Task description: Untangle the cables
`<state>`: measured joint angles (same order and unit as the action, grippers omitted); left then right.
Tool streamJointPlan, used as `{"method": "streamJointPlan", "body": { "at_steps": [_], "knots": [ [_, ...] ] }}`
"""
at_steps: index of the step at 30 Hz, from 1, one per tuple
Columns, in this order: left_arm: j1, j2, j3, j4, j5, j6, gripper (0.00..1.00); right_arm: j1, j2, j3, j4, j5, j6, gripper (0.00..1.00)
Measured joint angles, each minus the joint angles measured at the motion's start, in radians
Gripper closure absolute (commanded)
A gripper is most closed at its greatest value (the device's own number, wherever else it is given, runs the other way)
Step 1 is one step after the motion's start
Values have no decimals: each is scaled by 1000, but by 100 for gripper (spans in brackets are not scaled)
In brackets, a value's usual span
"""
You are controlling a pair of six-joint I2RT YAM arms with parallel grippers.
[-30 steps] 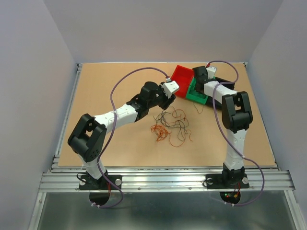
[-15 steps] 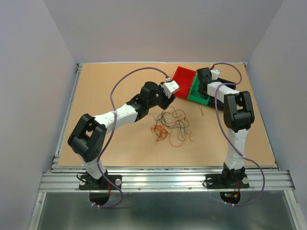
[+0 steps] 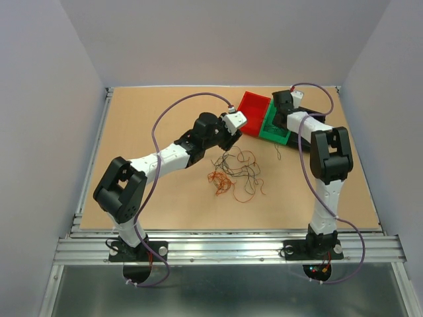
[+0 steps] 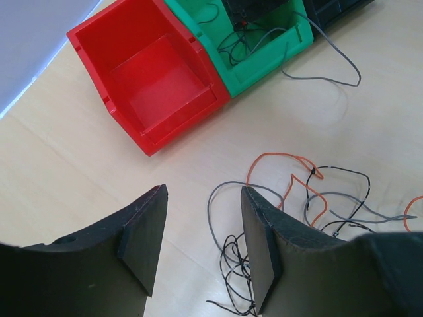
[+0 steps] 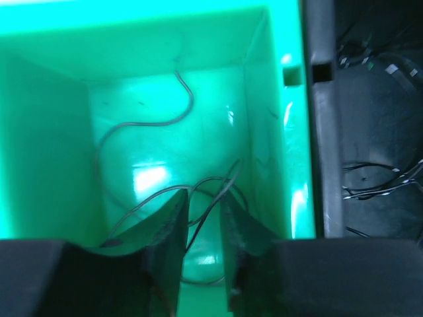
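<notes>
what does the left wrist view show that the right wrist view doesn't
Only the left wrist view: the empty red bin, the tangle of orange and dark wires on the table, and a loose grey wire trailing from the green bin onto the table. Only the right wrist view: the inside of the black bin, with thin black wires in it, and a close look at the green bin's floor. Both: the green bin with curly grey wires inside.
</notes>
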<state>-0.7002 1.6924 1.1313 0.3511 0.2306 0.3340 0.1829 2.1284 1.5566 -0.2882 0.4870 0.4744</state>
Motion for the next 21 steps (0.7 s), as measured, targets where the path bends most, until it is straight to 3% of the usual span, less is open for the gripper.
{"method": "streamJointPlan", "body": {
  "at_steps": [3, 8, 19, 21],
  "knots": [
    [0, 0, 0, 0, -2, 2, 41, 1, -43, 0, 6, -8, -8, 58],
    [0, 0, 0, 0, -3, 5, 41, 2, -115, 0, 27, -16, -21, 35],
    [0, -15, -6, 1, -3, 6, 40, 8, -248, -106, 58, -43, -40, 25],
    [0, -16, -6, 2, -3, 6, 40, 11, -322, -188, 72, -70, -46, 15]
  ]
}}
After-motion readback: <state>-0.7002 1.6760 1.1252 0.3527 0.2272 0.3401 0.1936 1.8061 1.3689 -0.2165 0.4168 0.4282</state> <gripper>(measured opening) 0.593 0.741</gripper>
